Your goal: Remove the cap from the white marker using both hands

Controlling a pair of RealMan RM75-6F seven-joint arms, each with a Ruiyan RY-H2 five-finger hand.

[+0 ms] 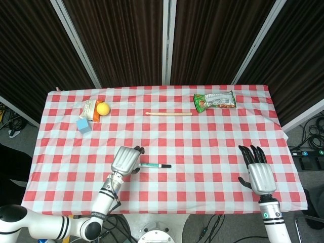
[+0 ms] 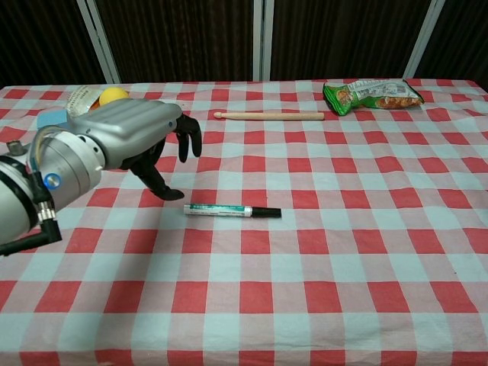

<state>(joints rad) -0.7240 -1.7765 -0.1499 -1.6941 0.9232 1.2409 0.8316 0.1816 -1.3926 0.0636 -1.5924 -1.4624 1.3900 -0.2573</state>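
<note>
A white marker with a black cap (image 2: 232, 210) is shown lying flat near the middle of the red-and-white checked tablecloth (image 2: 366, 252), cap end pointing toward the robot's right. The silver left hand (image 2: 126, 137) is seen just beside the marker's white end, fingers apart and curled downward, nothing held. The right hand (image 1: 257, 171) is shown in the head view only, near the table's right edge, well apart from the marker, dark fingers spread, nothing held. A pale wooden stick (image 2: 268, 116) and a green snack packet (image 2: 371, 94) are seen at the far side.
</note>
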